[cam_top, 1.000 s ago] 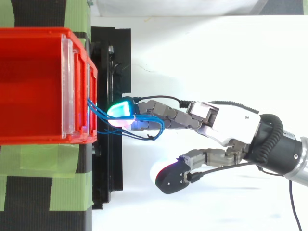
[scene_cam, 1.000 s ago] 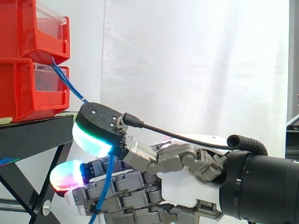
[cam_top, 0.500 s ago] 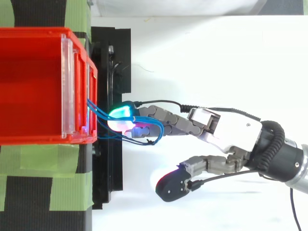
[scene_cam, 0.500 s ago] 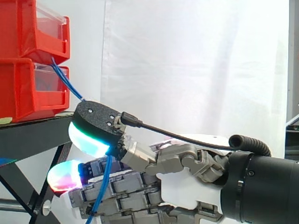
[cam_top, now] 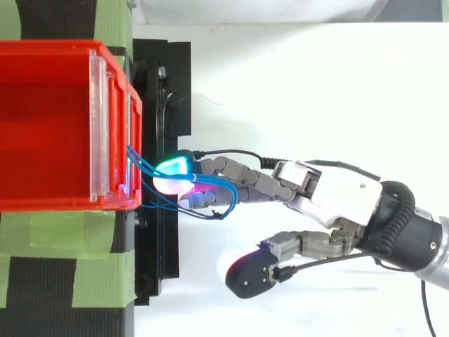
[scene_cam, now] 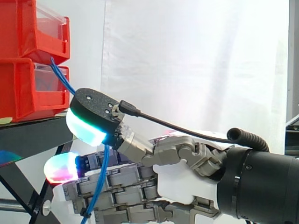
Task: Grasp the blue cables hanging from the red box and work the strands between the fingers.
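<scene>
One hand [scene_cam: 187,182] is engaged, reaching in low from the right. Nearest in the side view is its thumb [scene_cam: 91,119], pad glowing cyan-green. From above it stands well apart from the fingers [cam_top: 235,179]. The fingers are straight and set close together, tips just short of the red box [cam_top: 49,126]. The blue cables [scene_cam: 62,78] leave the front lip of that box, loop over the fingers and hang down across their thumb-facing side. The strands appear loose in the open gap between thumb and fingers, not pinched by the thumb.

Assessment: the grasp looks still to be made, and the working of the strands is the step after it. The next move calls for the thumb to be brought in to hold the strands, then small alternating finger motions to slide them. Pull should be kept gentle, since the strands are anchored at the box.

Beyond the hand, a second red box [scene_cam: 28,93] sits under the first, both on a black stand [scene_cam: 32,133] whose top carries green tape [cam_top: 56,232]. The white surface [cam_top: 316,91] below is plain. A white curtain [scene_cam: 196,60] closes the background.
</scene>
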Action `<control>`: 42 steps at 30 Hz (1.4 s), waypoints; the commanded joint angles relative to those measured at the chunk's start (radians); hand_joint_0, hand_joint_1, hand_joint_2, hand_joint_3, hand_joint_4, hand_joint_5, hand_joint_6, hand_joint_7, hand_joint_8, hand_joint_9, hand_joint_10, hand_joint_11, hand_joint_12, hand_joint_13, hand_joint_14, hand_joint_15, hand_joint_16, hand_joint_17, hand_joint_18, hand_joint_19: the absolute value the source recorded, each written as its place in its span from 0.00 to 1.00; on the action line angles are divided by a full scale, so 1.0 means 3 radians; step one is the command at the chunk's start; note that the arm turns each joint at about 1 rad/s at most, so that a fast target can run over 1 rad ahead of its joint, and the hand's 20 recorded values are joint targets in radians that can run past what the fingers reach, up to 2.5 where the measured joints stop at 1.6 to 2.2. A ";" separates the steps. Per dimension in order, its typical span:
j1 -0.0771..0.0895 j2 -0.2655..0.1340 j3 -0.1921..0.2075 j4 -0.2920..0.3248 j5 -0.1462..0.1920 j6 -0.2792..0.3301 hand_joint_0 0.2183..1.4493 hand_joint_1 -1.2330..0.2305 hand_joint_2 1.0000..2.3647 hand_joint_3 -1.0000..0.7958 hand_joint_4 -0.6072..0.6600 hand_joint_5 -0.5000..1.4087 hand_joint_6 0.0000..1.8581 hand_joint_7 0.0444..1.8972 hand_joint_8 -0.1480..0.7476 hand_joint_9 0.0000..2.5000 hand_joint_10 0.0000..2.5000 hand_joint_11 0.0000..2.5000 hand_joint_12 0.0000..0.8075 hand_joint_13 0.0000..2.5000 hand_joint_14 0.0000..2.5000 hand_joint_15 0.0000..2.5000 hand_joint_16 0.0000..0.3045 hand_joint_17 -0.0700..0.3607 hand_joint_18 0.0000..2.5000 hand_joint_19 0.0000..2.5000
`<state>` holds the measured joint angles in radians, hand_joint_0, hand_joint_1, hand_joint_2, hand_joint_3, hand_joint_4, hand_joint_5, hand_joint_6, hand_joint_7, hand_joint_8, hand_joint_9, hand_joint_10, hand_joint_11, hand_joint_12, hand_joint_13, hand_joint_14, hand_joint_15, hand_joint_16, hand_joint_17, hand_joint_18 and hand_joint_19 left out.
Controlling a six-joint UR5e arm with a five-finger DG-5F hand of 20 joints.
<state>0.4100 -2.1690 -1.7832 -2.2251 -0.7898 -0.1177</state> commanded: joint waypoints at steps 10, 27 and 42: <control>0.0024 0.0000 0.0002 0.0013 -0.0001 0.0075 0.45 0.43 0.00 0.00 0.74 0.20 0.00 0.33 0.57 0.24 0.00 0.09 0.52 0.21 0.00 0.13 0.21 0.50 0.11 0.07; 0.0050 0.0000 -0.0003 -0.0003 -0.0006 0.0075 0.46 0.43 0.00 0.00 0.75 0.21 0.00 0.34 0.60 0.33 0.01 0.25 0.57 0.31 0.01 0.22 0.21 0.49 0.19 0.10; 0.0065 0.0000 0.0002 -0.0008 0.0005 0.0075 0.46 0.43 0.00 0.00 0.75 0.21 0.00 0.35 0.62 0.37 0.01 0.34 0.61 0.38 0.01 0.35 0.21 0.49 0.25 0.14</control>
<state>0.4293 -2.1691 -1.7829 -2.2273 -0.7885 -0.0949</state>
